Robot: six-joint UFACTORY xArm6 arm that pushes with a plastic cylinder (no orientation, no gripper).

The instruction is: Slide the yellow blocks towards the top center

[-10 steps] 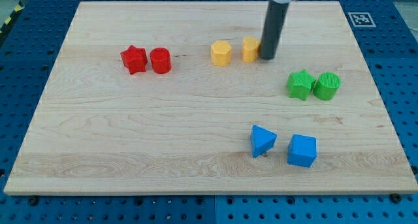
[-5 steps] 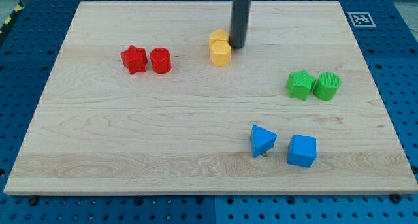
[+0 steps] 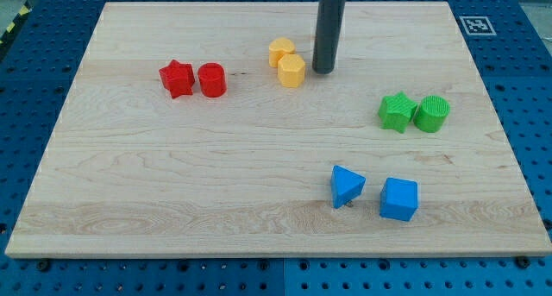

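The two yellow plastic blocks sit touching in the upper middle of the pale wooden counter [image 3: 172, 166]: the upper yellow block [image 3: 281, 51], of a shape I cannot make out, lies up and to the view's left of the lower yellow block [image 3: 291, 71], a stubby many-sided prism. There are no fingers on this arm; it ends in a straight dark rod [image 3: 328, 33] that holds nothing. My tip [image 3: 323, 71] rests on the counter just beside the lower yellow block, on the view's right, with a narrow gap between them. The rod stands nearly upright, entering from the view's top.

Toward the view's left are a red star block [image 3: 176, 78] and a red cylinder [image 3: 212, 79], side by side. At the right are a green star block [image 3: 397, 111] and a green cylinder [image 3: 431, 113]. Lower right lie a blue triangular block [image 3: 347, 185] and a blue cube [image 3: 399, 198].
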